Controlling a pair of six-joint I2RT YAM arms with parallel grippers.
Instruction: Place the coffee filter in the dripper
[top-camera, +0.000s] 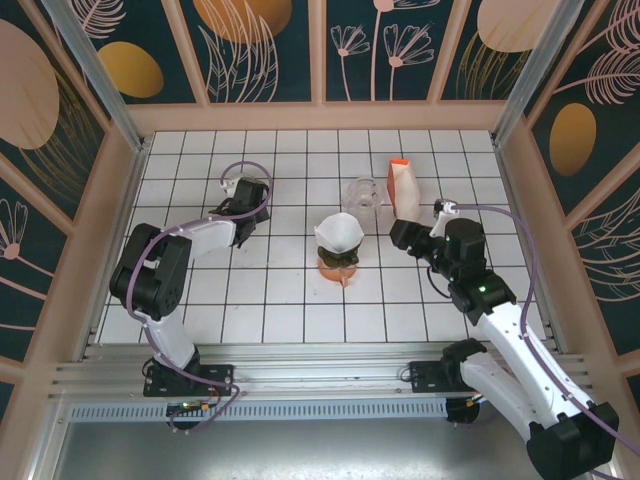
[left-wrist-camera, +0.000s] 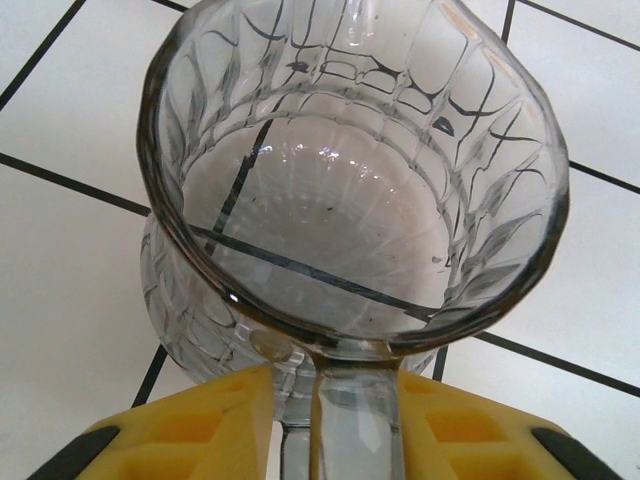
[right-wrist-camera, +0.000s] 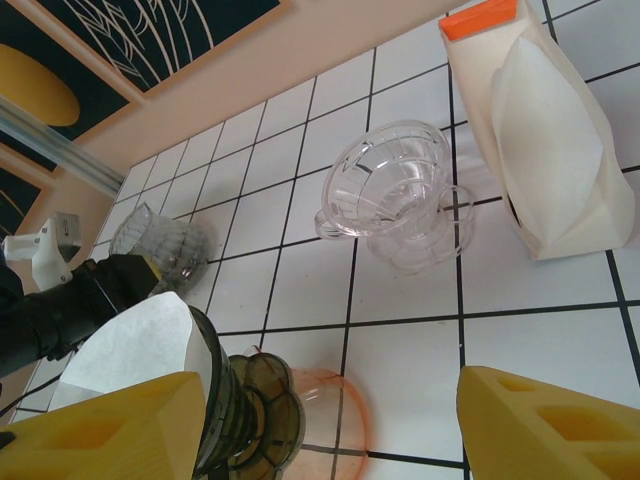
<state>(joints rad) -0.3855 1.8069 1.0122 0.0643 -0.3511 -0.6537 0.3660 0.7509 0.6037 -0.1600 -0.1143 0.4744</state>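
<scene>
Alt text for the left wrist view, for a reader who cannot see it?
A clear ribbed glass vessel on a white tiled table, its open mouth toward the camera. Its handle sits between the left gripper's yellow fingers.

table (top-camera: 250, 320): white tiles, dark grid, under left claw (top-camera: 243, 188) and right claw (top-camera: 399, 234). walls (top-camera: 270, 50): dark teal panels, peach and gold plant motifs, beyond both claws and to either side. pale wood rails (top-camera: 320, 115); aluminium posts (top-camera: 92, 70) at far corners.
</scene>
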